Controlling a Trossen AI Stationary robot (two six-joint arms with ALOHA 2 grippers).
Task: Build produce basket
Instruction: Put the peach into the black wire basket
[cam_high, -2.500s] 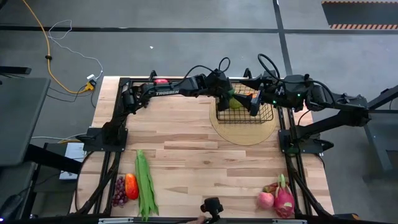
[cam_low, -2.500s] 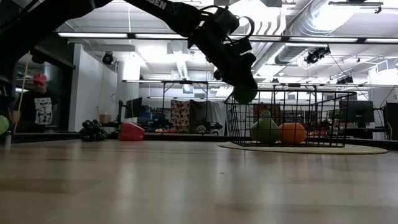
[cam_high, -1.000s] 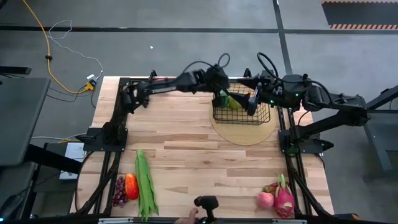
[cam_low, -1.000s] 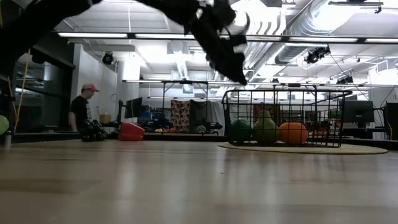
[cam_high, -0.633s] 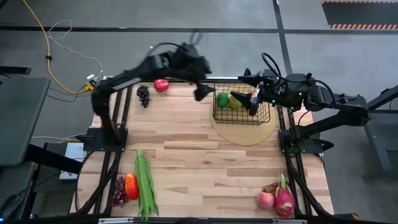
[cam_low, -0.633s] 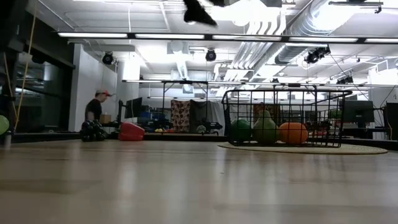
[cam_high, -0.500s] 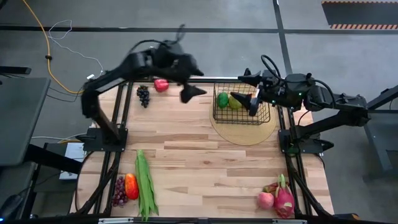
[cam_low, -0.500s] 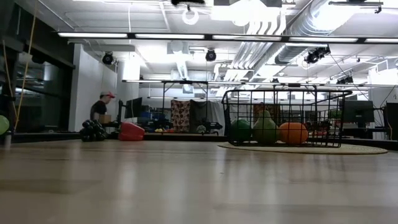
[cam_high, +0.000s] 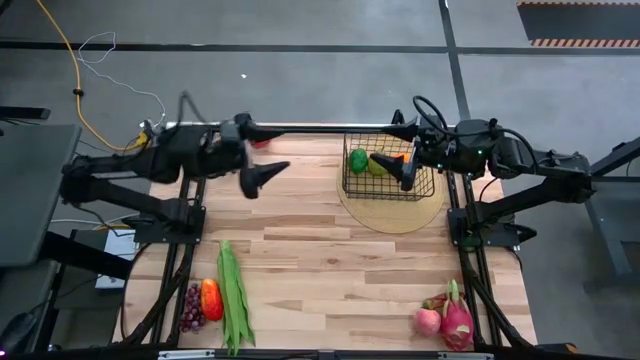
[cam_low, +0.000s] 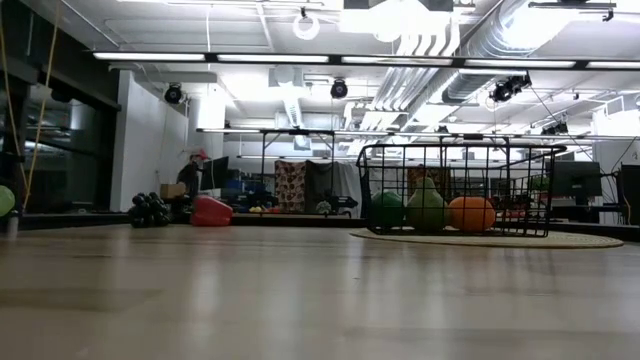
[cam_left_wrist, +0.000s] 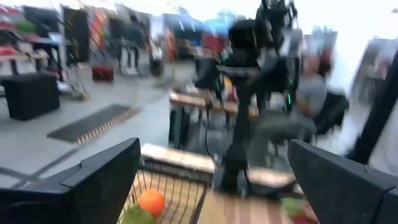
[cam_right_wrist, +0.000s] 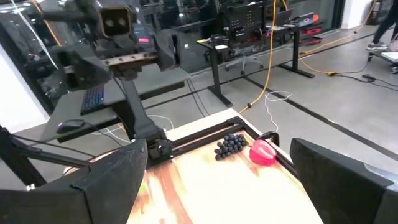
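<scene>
Over the tabletop's far left, your left hand (cam_high: 262, 176) hangs wide and empty; drop it squarely onto the grapes (cam_low: 150, 209), then carry them to the basket (cam_high: 390, 172) on the mat.

Robotics lab or workshop: bare concrete floor (cam_high: 300, 25) with taped lines, exposed ceiling ducts (cam_low: 480, 40) and strip lights, desks with monitors (cam_right_wrist: 249, 25) and office chairs, loose yellow cable (cam_high: 70, 55), wooden table (cam_high: 310, 260) in a black frame.
</scene>
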